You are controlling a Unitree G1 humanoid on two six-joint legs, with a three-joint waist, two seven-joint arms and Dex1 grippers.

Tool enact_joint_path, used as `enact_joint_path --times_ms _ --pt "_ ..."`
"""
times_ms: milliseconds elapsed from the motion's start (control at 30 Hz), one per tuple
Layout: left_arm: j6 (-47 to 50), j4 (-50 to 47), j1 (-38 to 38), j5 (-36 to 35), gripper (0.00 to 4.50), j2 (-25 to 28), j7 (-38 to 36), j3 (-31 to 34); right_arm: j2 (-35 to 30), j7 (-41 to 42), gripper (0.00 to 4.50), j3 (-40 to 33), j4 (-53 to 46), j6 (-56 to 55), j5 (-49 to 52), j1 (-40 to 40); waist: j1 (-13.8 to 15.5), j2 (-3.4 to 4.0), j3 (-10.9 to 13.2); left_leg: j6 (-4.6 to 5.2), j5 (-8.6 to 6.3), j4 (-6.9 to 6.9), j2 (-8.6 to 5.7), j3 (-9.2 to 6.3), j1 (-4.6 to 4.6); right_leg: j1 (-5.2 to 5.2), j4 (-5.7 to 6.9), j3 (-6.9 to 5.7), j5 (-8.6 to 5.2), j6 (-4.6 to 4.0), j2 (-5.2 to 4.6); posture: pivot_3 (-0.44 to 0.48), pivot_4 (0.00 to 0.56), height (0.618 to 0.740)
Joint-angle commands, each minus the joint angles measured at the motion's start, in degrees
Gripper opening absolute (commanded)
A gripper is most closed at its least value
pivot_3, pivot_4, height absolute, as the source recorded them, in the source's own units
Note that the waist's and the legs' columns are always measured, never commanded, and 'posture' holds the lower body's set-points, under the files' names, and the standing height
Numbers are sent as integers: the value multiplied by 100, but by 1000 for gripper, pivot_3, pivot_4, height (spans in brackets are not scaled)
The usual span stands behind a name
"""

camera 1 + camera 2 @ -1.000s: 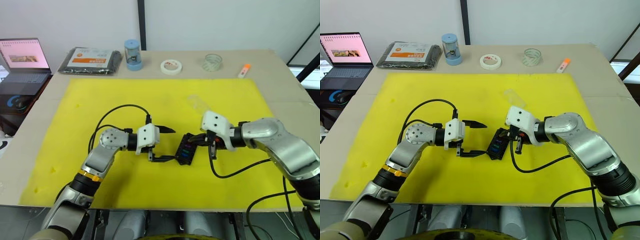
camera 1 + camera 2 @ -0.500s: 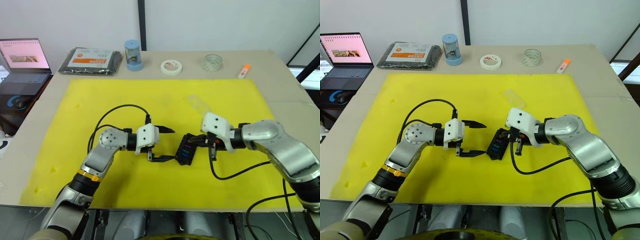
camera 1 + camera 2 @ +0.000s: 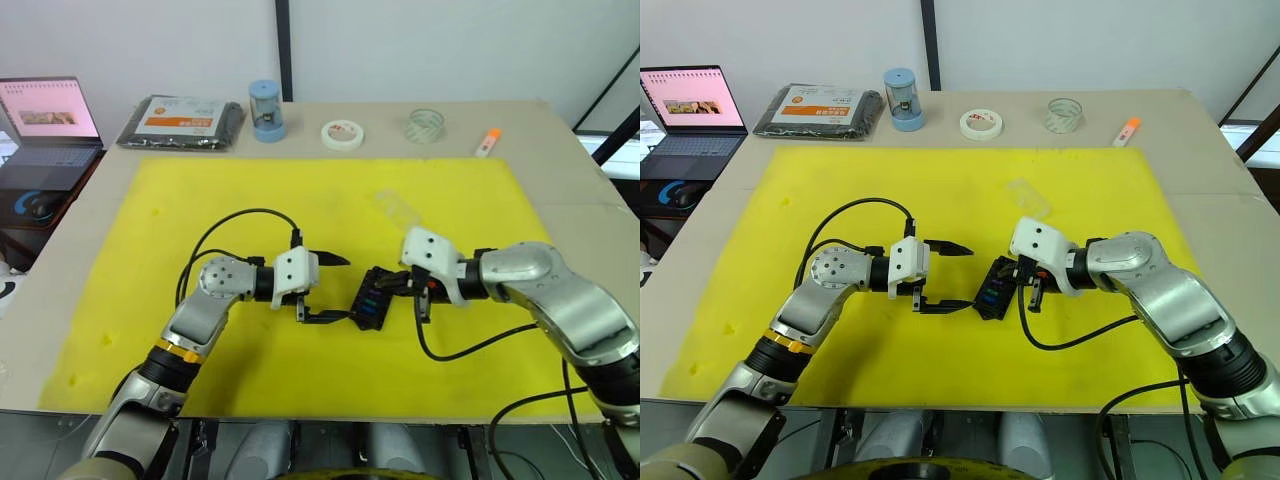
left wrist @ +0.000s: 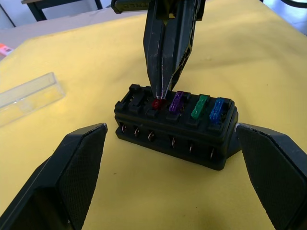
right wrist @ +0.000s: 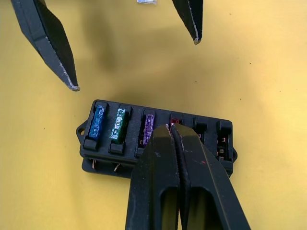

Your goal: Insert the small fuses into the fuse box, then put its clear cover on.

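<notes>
The black fuse box point(image 3: 371, 299) lies on the yellow mat point(image 3: 250, 190), between my two grippers. Its slots hold a blue fuse point(image 5: 97, 120), a green fuse point(image 5: 118, 123), a purple fuse point(image 5: 148, 129) and a red fuse point(image 5: 174, 122). My right gripper point(image 5: 169, 127) is shut, and its tips rest on top of the red fuse point(image 4: 157, 103). My left gripper point(image 3: 346, 290) is open just left of the box, one finger toward each of its ends, touching nothing. The clear cover point(image 3: 397, 207) lies on the mat beyond the box.
Along the table's far edge stand a black packet with an orange label point(image 3: 180, 120), a blue cylinder point(image 3: 266, 110), a white tape roll point(image 3: 342, 133), a clear tape roll point(image 3: 425, 124) and an orange marker point(image 3: 488, 141). A laptop point(image 3: 40, 130) sits far left.
</notes>
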Motion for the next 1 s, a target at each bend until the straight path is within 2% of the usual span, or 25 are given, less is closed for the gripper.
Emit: enact_joint_path --times_ms 33,333,400,533,567,633,800,967,1000 --pt "-24 -158 -63 -67 4500 3 -5 26 -58 -11 32 255 200 203 -162 132 1 -1 -1 0 0 0 0 0 0 0 0 0 0 0 0 0 150 740" --pt "-58 -370 42 -279 4500 99 -99 168 109 110 32 -204 -15 -68 192 111 -2 0 -1 0 0 0 0 0 -2 -1 0 0 0 0 0 0 150 740" --pt "168 -607 96 -532 4500 263 -114 405 164 118 32 -575 -107 -440 301 99 -4 0 1 0 0 -1 0 0 -3 -3 0 0 0 0 0 0 150 740" --pt "513 -810 157 -813 4500 792 -290 739 344 -111 32 -1322 -228 -352 704 39 -7 11 8 0 0 -2 2 0 -7 -11 3 3 0 0 2 0 150 740" --pt "595 -805 154 -861 4500 941 -312 848 298 -87 424 -1445 -244 -454 713 71 0 11 8 0 0 -2 2 0 -7 -10 3 3 0 0 3 0 150 740" --pt "765 -752 140 -958 4500 1239 -295 1133 180 -38 868 -1756 -303 -820 658 267 3 10 9 0 0 -2 1 0 -8 -9 1 2 0 0 8 0 150 740" --pt "1191 -694 293 -1062 4500 1789 -42 1785 -3 -53 2750 -2650 -377 -1535 499 1212 13 8 10 4 -2 -4 -2 -4 -13 -8 -5 0 0 1 10 0 150 740" --pt "1260 -450 675 -1057 4500 2169 64 2262 69 -158 4428 -3249 -564 -1872 458 2184 -17 14 14 3 -2 -6 4 0 -3 -5 -2 5 -1 0 7 0 150 740" --pt "1236 -407 711 -1054 4500 2207 67 2294 100 -184 4428 -3276 -620 -1891 499 2255 -18 17 16 3 -2 -6 5 2 -2 -6 0 6 -1 0 8 0 150 740"
